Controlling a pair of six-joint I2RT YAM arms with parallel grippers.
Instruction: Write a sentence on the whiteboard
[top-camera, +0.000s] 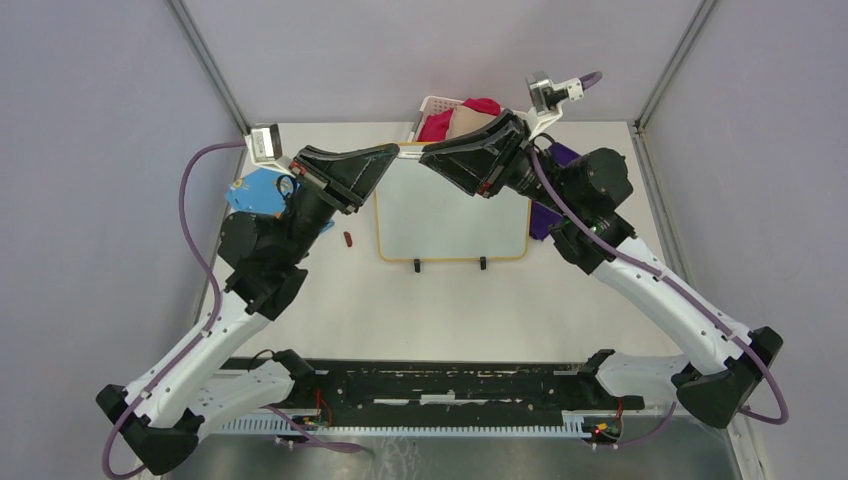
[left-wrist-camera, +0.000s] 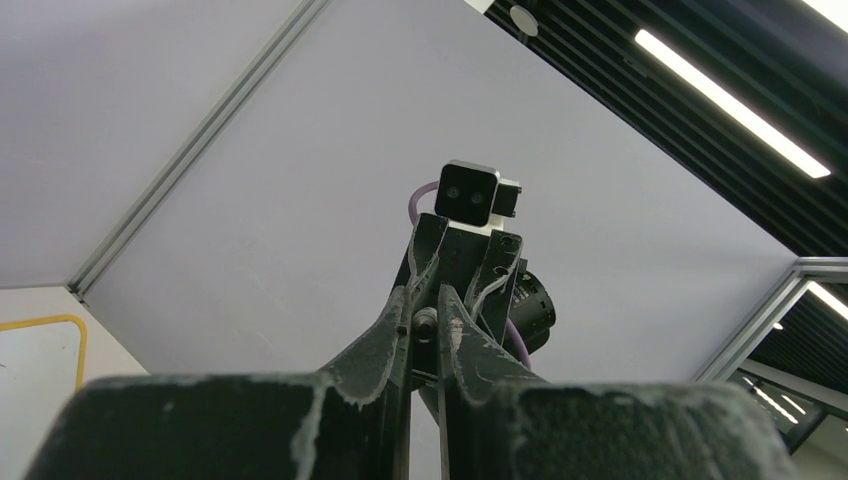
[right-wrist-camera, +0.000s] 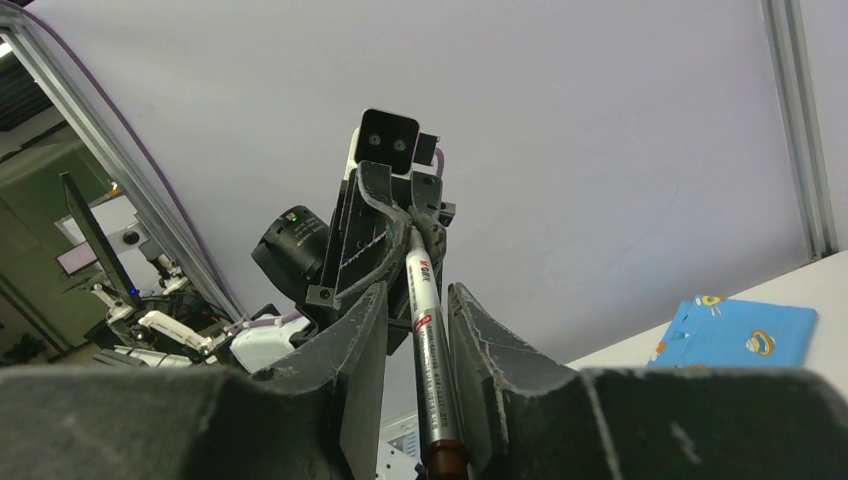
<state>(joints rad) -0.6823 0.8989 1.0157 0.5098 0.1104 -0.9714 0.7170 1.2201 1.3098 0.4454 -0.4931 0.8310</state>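
Whiteboard (top-camera: 452, 215): far middle of counter (top-camera: 450, 310), far edge under both hands. Left hand (top-camera: 394, 152) clamped on marker (right-wrist-camera: 425, 330); right hand (top-camera: 427, 158) flanks marker, grip unclear.

Top cam overhead; wrist cams (left-wrist-camera: 467, 193) upward, face-to-face.

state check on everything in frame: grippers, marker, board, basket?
left gripper: shut on far end of marker
right gripper: fingers either side of marker barrel, clamp unclear
marker: off the table, spanning both grippers
whiteboard: flat on table, no writing visible
basket: holding cloths
small red piece: loose on table, left of whiteboard
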